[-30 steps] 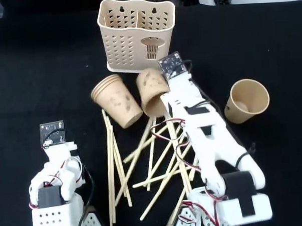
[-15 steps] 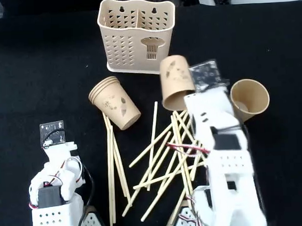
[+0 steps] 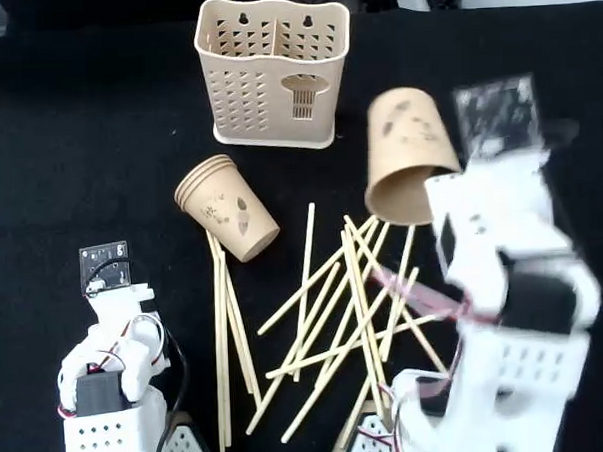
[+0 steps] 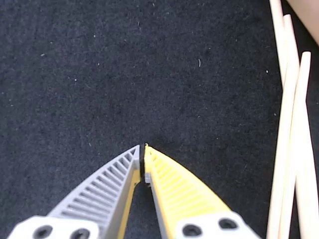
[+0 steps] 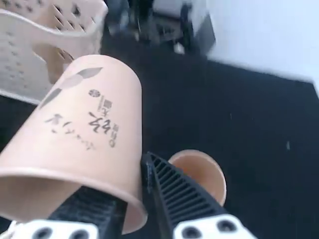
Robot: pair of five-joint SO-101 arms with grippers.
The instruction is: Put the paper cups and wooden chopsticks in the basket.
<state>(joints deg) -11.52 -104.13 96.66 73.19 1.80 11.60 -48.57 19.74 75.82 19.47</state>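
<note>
Right wrist view is showing you the right tool (image 5: 133, 181) pinching the rim wall of a tan printed paper cup (image 5: 84, 134). One black finger is lying outside the wall and the other is going in at the mouth. That rim grip is why the cup is hanging tilted, with its mouth toward the arm and its base toward the beige perforated plastic basket (image 3: 266, 97).

From above, the cup appears to be riding clear of the black tabletop (image 3: 78, 146), near the basket's side but not over its opening. You are carrying it to the right, away from the basket.

Another open tan paper cup (image 5: 199, 169) is sitting just beyond the gripping finger. A nested stack of tan paper cups (image 3: 226, 204) is lying on its side in front of the basket, and the pale wooden chopsticks (image 3: 325, 315) are lying scattered and crossing one another.

Your left tool (image 4: 143, 149) is sitting closed and empty over bare cloth, parked beside a few chopsticks.
</note>
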